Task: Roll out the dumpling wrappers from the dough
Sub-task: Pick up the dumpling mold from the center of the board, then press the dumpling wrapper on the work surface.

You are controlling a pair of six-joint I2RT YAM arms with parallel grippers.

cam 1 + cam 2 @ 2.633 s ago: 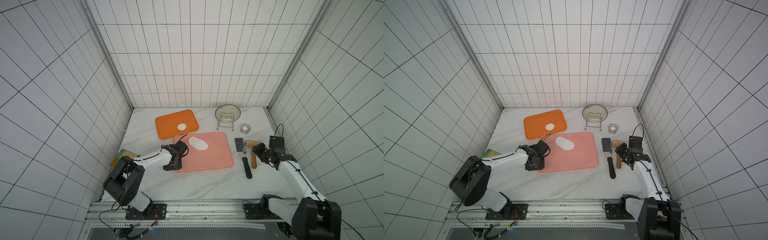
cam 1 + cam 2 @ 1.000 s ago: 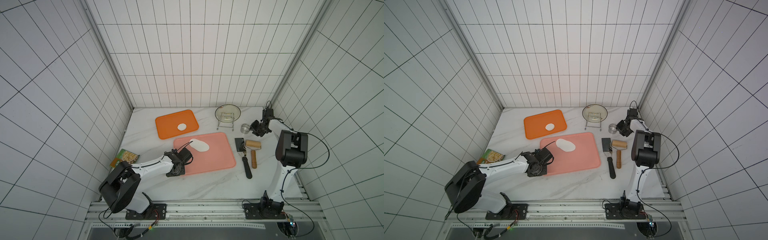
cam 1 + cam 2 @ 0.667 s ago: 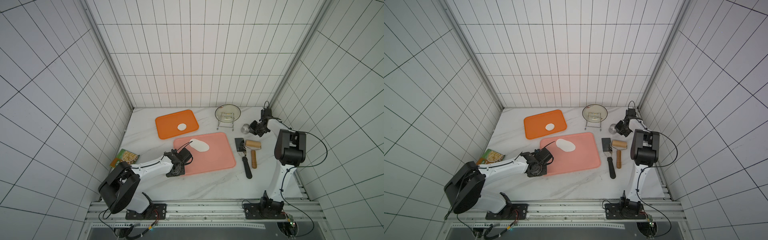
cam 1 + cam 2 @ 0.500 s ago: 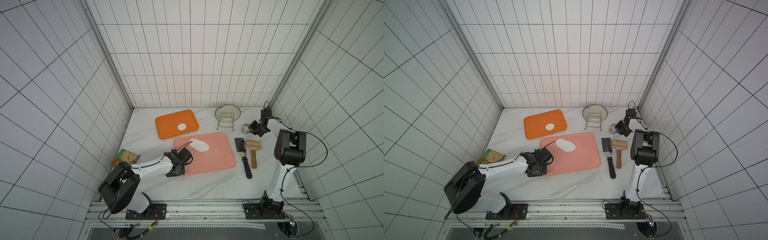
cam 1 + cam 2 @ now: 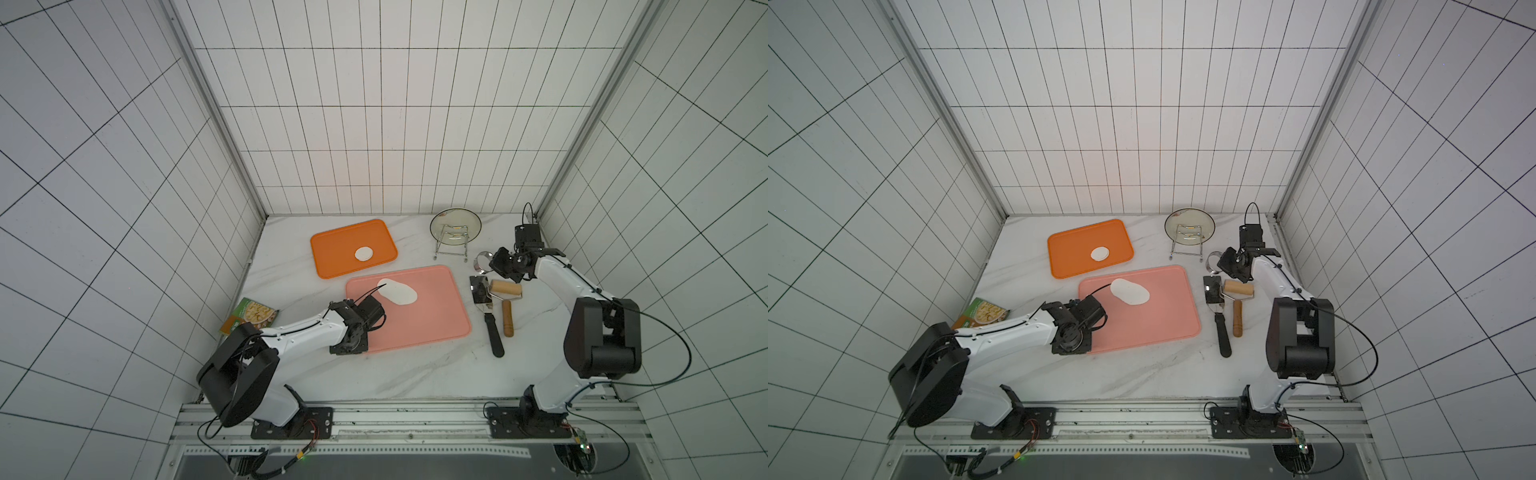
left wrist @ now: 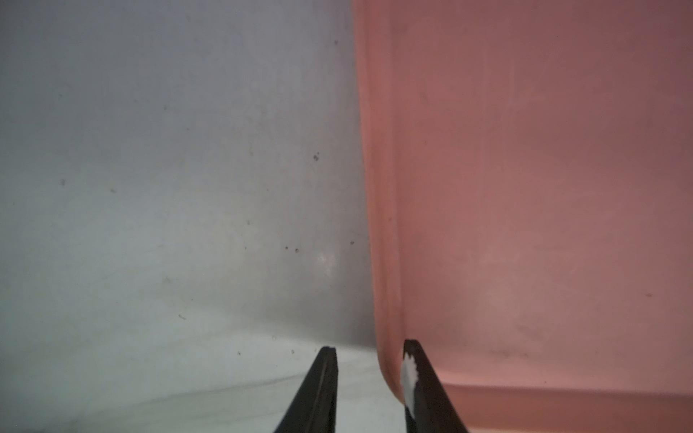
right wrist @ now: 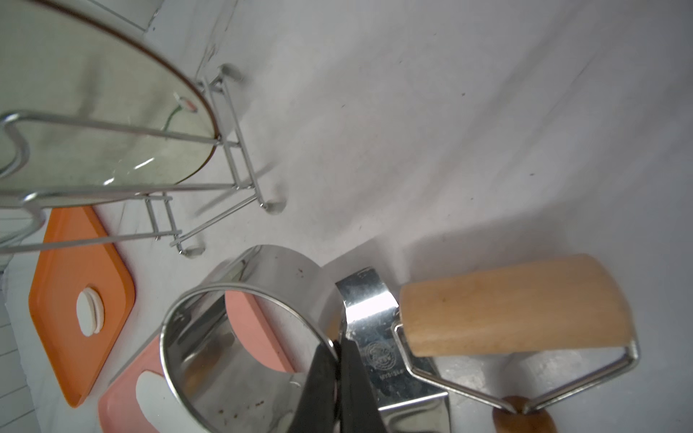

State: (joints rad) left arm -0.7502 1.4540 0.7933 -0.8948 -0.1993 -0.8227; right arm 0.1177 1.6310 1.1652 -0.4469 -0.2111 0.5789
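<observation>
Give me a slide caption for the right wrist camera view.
Right fingers pinch the wall of the steel ring beside the wooden roller; wrappers sit on the orange tray beyond.

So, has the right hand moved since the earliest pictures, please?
Yes: the right hand left the roller and went back toward the plate, now shut on the steel ring.

- Left arm (image 5: 303,330): white shell links, chunky black joint housings, and a thin black cable looping off the wrist.
- Right arm (image 5: 559,282): the same white and black, with a long black cable trailing out to the right.
- Left gripper (image 6: 371,346) and right gripper (image 7: 337,346): thin, black, tapered fingers (image 6: 318,386).
- Black base plates (image 5: 291,422) at the near edge.
</observation>
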